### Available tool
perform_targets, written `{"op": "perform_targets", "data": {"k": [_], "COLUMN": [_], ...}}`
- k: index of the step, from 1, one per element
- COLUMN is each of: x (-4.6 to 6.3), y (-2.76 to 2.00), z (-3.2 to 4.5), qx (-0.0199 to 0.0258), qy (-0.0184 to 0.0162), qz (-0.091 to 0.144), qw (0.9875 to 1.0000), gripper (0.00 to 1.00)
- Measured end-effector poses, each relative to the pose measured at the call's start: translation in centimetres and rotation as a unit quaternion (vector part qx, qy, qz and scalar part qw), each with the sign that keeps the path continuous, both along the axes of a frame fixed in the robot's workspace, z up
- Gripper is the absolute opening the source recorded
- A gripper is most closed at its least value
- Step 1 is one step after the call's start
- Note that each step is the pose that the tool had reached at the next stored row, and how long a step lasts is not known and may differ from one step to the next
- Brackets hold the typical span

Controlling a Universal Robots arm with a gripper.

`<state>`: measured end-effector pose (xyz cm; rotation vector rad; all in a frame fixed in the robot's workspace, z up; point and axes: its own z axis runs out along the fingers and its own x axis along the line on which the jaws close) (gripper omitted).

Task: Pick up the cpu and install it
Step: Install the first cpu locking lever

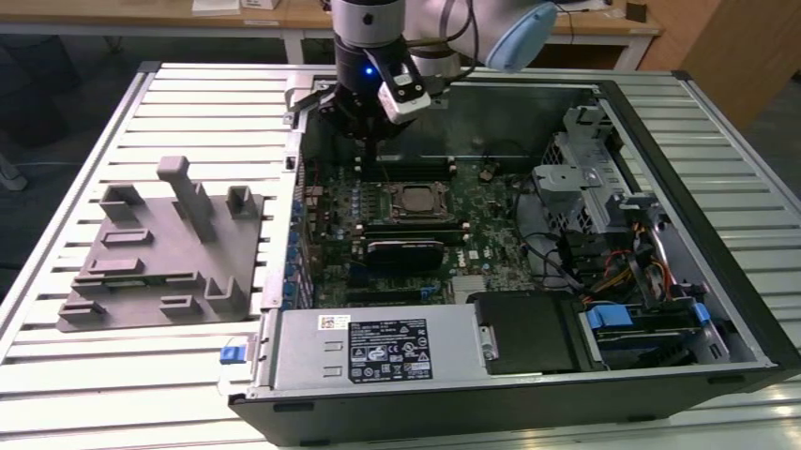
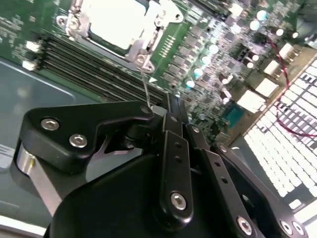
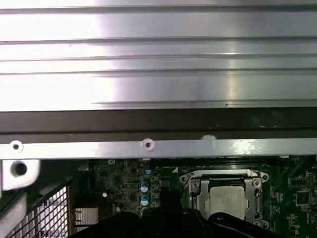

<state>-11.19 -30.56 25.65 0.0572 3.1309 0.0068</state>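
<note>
Black claw (image 2: 166, 105), pressed together by the thin metal socket lever (image 2: 145, 87), could, I fear, slip and scrape the pale silvery square cpu (image 2: 115, 20) or green motherboard (image 2: 171, 43).

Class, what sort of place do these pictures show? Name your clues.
Likely a robotics lab or workshop: a robot arm over an open computer case, a slatted metal table, wooden desks behind.
</note>
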Motion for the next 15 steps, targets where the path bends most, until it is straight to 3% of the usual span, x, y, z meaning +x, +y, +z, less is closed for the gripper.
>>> {"op": "perform_targets", "data": {"k": [5, 15], "x": [1.4, 2.9], "y": [0.0, 0.0], "z": [0.0, -0.04], "qx": [0.0, 0.0], "qy": [0.0, 0.0], "qz": [0.0, 0.0], "qw": [1.0, 1.0], "gripper": [0.12, 0.12]}}
